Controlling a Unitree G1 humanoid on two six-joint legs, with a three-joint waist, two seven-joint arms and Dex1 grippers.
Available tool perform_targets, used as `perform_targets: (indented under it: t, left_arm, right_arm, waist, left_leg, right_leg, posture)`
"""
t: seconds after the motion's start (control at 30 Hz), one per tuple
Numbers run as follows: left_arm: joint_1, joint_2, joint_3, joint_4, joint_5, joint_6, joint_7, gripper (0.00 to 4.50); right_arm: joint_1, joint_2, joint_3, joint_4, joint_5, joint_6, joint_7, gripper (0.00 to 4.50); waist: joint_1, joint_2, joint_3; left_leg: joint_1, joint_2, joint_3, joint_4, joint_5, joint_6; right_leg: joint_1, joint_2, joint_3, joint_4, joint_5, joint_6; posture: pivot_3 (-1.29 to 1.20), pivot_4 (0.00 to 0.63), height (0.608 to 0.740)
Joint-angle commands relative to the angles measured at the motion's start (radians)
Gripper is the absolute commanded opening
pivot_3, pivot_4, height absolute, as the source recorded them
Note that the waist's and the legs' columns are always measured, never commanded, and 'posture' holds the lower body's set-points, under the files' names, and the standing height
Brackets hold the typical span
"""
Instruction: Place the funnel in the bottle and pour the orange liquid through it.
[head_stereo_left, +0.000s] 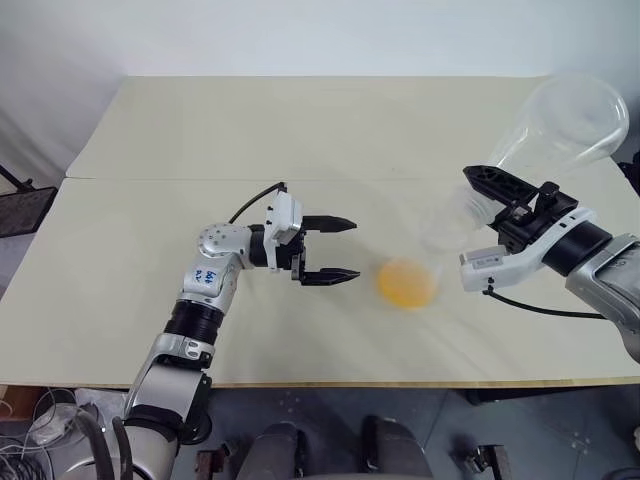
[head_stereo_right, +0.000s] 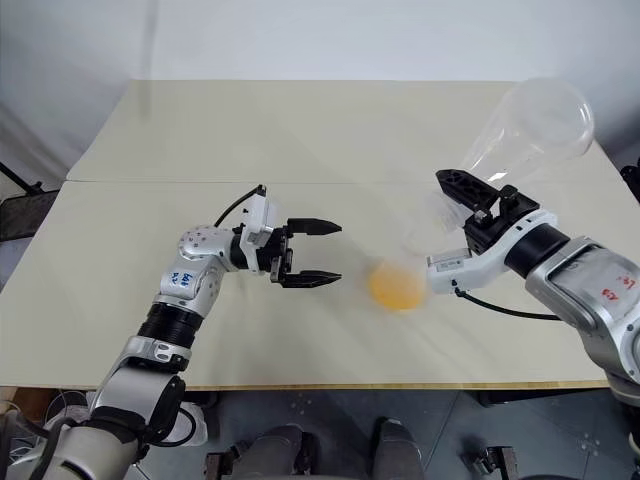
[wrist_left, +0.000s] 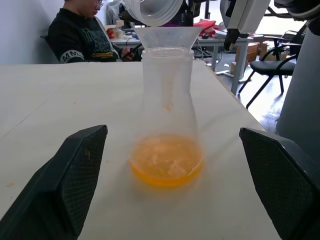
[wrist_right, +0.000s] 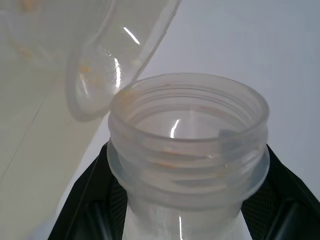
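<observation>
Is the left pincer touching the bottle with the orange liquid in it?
Apart. The left wrist view shows bare table between each of the left pincer's fingers and the bottle.

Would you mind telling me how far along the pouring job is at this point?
Done: the funnel sits in the bottle, and the orange liquid lies in its base. In hand: the right tool holds the pouring container tipped over the funnel; it looks nearly empty. Left: probably just setting it down.

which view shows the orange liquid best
The left wrist view: the orange liquid pools in the base of the standing bottle, under the funnel. Both eye views show it as an orange patch on the table.
</observation>
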Motion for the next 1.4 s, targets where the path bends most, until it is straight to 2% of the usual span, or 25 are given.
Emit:
perform_targets:
  t: [0.03,0.2,0.3,0.57,0.83,1.27,1.4]
  left_arm:
    - [-0.018,0.002,0.008,-0.004,0.0,-0.004,0.0,4.5]
    - [-0.04,0.007,0.012,0.026,0.005,-0.015,-0.004,4.5]
    - [-0.062,0.003,0.012,0.052,0.012,-0.03,-0.002,4.5]
    - [-0.047,0.012,0.008,0.025,0.008,-0.012,-0.015,4.5]
    - [-0.007,0.044,0.01,-0.05,0.004,0.04,-0.005,4.5]
    - [0.049,0.08,0.015,-0.157,-0.005,0.109,0.031,4.5]
    - [0.079,0.079,0.014,-0.188,-0.007,0.119,0.045,4.5]
  right_arm:
    - [0.002,0.067,-0.059,-0.052,0.091,0.079,0.009,2.47]
    - [-0.014,0.225,-0.105,-0.124,0.212,0.274,0.033,2.47]
    - [-0.053,0.367,-0.158,-0.172,0.335,0.513,0.048,2.47]
    - [-0.14,0.554,-0.368,-0.163,0.656,0.899,0.025,2.47]
    - [-0.106,0.607,-0.541,0.05,0.864,0.856,-0.077,2.47]
    - [-0.099,0.563,-0.566,0.284,1.032,0.747,-0.176,2.47]
    - [-0.089,0.54,-0.556,0.318,1.082,0.717,-0.168,3.78]
  waist:
    - [0.0,0.0,0.0]
    - [0.001,0.0,0.0]
    - [0.001,0.0,0.0]
    - [0.0,0.0,0.0]
    - [-0.002,0.0,0.0]
    - [-0.004,0.001,0.0]
    - [-0.003,0.001,0.0]
  left_leg:
    - [0.0,0.0,0.0,0.0,0.0,0.0]
    - [0.0,0.0,0.0,0.0,0.0,0.0]
    - [0.0,0.0,-0.001,0.0,0.0,0.0]
    - [0.0,0.0,-0.002,0.0,0.0,0.0]
    - [0.001,-0.001,-0.001,-0.001,0.0,0.0]
    - [0.002,0.0,0.0,-0.001,0.0,0.0]
    - [0.002,-0.001,-0.001,-0.001,0.0,0.0]
  right_leg:
    - [0.0,0.0,0.0,0.0,0.0,0.0]
    - [0.0,0.0,-0.001,0.0,0.0,0.0]
    - [0.0,0.0,-0.001,0.0,0.0,0.0]
    - [0.0,0.0,-0.002,0.002,0.0,0.0]
    - [0.0,0.0,-0.001,0.003,0.0,0.0]
    - [-0.001,0.0,0.0,0.004,0.0,0.0]
    - [-0.001,-0.001,0.001,0.004,0.0,0.0]
  posture:
    - [0.0,0.15,0.74]
    - [0.0,0.15,0.74]
    - [0.0,0.15,0.74]
    - [0.0,0.15,0.74]
    - [0.0,0.15,0.74]
    - [0.0,0.15,0.74]
    - [0.0,0.15,0.74]
